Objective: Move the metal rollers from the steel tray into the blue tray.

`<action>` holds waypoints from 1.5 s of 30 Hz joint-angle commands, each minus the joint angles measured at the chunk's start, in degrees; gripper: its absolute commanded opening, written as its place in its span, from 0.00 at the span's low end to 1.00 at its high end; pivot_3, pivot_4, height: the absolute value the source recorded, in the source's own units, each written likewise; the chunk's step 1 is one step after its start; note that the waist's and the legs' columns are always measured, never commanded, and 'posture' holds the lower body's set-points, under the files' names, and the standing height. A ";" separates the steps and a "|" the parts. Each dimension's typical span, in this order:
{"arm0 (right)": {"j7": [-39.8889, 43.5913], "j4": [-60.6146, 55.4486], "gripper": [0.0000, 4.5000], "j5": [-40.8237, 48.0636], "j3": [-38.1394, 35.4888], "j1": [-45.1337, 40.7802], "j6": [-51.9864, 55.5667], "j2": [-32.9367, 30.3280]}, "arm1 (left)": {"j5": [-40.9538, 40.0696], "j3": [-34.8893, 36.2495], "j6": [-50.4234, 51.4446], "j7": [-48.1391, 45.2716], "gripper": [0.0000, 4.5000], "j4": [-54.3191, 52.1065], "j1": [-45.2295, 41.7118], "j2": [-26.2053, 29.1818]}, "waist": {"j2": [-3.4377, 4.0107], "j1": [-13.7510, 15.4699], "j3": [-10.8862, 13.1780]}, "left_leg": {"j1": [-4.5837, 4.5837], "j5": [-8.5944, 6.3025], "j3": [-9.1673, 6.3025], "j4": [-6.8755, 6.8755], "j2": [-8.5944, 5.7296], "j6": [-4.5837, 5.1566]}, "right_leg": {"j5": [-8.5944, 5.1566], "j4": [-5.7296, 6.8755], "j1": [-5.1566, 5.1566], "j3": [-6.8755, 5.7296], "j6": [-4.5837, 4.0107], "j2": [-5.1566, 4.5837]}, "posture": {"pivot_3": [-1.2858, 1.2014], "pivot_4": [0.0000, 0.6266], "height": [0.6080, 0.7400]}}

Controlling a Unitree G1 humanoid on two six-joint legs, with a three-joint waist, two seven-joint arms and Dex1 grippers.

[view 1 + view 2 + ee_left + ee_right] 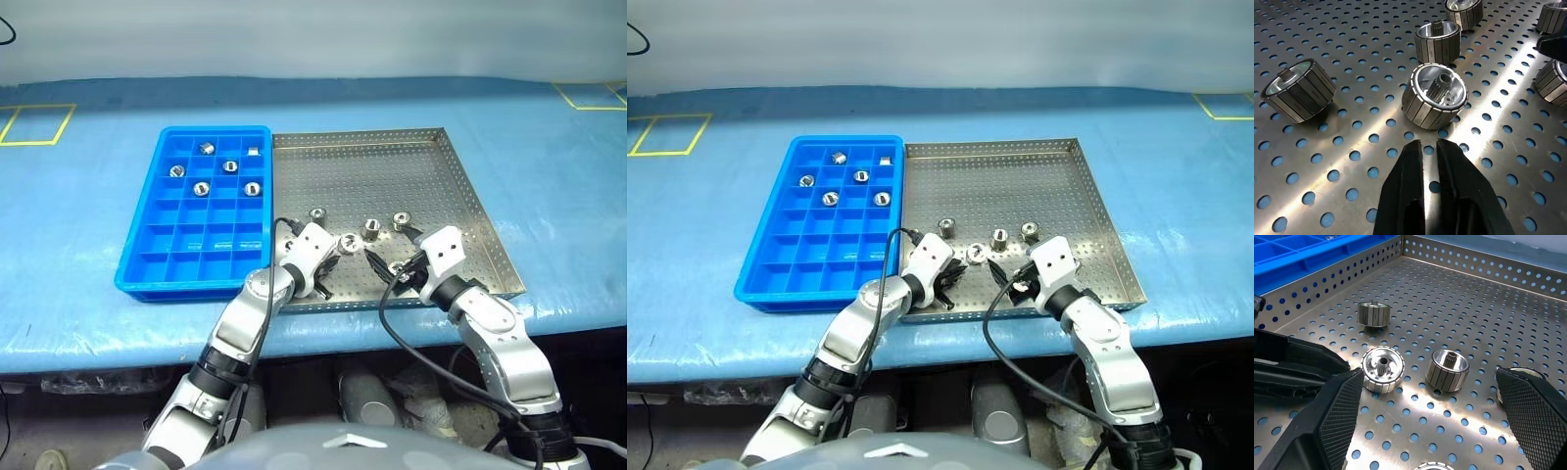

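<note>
Blue tray (pixel 157 257) sits at left, its long side touching the steel tray (pixel 460 176). Five metal rollers (pixel 202 189) plus one more small part already sit in separate cells at its far end, one per cell, so they stay sorted.

Left gripper (pixel 1429 147) is low over the perforated floor near the steel tray's front edge, jaws almost shut with only a thin slit between them and nothing held. It points straight at a tipped roller (pixel 1434 96) just ahead of the tips. My read: it's lined up for that one but has to open before it can take it.

Right gripper (pixel 1432 406) is beside it, jaws spread wide and empty, rollers lying between and beyond the pads. Five or so rollers remain loose near the steel tray's front. Task is roughly half done.
</note>
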 commanded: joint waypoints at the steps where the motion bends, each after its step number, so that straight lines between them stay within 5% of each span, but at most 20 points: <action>1: 0.14 -0.57 1.00 -0.13 0.11 -1.24 -0.95 0.21 | 0.23 -0.23 0.82 1.27 0.50 -4.24 -0.50 -0.35 | 0.00 0.07 0.00 | 0.00 0.00 0.01 0.00 0.00 0.00 | 0.00 0.00 0.00 0.01 0.00 0.00 | 0.46 0.24 1.00; 3: 0.25 -0.41 1.00 -0.16 0.27 -1.36 -0.99 0.21 | 0.79 -0.78 1.85 1.83 0.65 -5.47 -0.88 -0.22 | 0.00 0.08 0.00 | 0.00 0.00 0.01 0.00 -0.01 0.00 | 0.01 0.00 0.00 0.01 0.01 0.00 | 0.46 0.24 1.00; 12: 0.41 0.30 1.00 -0.32 0.77 -2.02 -1.20 0.29 | -0.23 -0.51 5.17 3.71 0.65 -8.84 -2.95 -2.30 | -0.01 0.25 0.01 | -0.01 0.00 0.01 0.01 -0.01 0.00 | 0.02 -0.01 0.00 0.02 0.02 0.00 | 0.46 0.24 1.00; 45: 5.40 -2.11 1.00 3.44 2.35 -2.32 1.29 -0.30 | 0.18 -1.83 -2.31 4.71 0.65 5.06 -6.36 -5.50 | -0.03 1.10 0.02 | -0.03 0.00 0.01 0.03 -0.04 0.00 | 0.04 -0.03 0.00 0.02 0.06 -0.01 | 0.47 0.24 1.00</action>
